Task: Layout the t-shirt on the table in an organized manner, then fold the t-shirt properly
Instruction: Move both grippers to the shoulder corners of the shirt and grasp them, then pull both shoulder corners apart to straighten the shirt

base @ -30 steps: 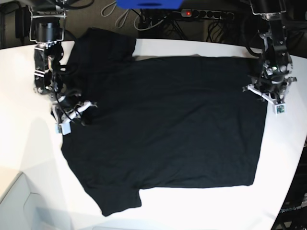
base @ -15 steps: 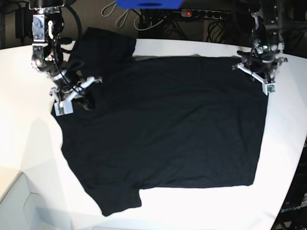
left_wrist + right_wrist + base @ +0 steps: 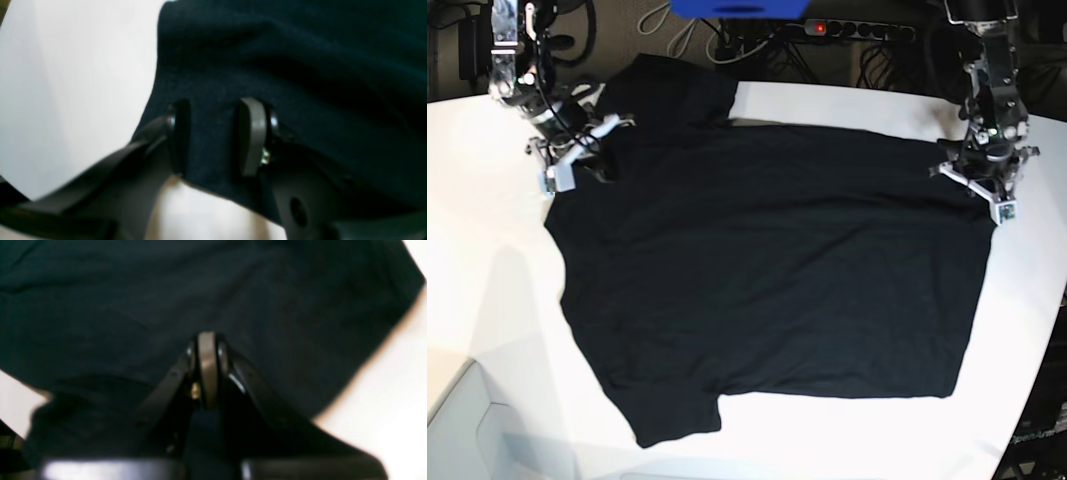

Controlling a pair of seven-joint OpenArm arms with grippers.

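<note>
t-shirt (image 3: 767,270) hem below parted left tool (image 3: 213,136) pads, clenched right tool empty

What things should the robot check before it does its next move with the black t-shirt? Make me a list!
1. Right gripper pinching cloth: not ok. Its jaws are shut tight and empty above the t-shirt near the collar end.
2. Left gripper holding the hem edge: not ok. Cloth lies below its two pads, which stand a little apart.
3. Shirt body lying flat on the table: ok. It is spread wide with only soft ripples.
4. Far sleeve laid flat on the table: not ok. It reaches the table's back edge.
5. Near sleeve laid out flat: ok.
6. Hem straight between the corners: cannot tell, the left gripper hides part of it.
</note>
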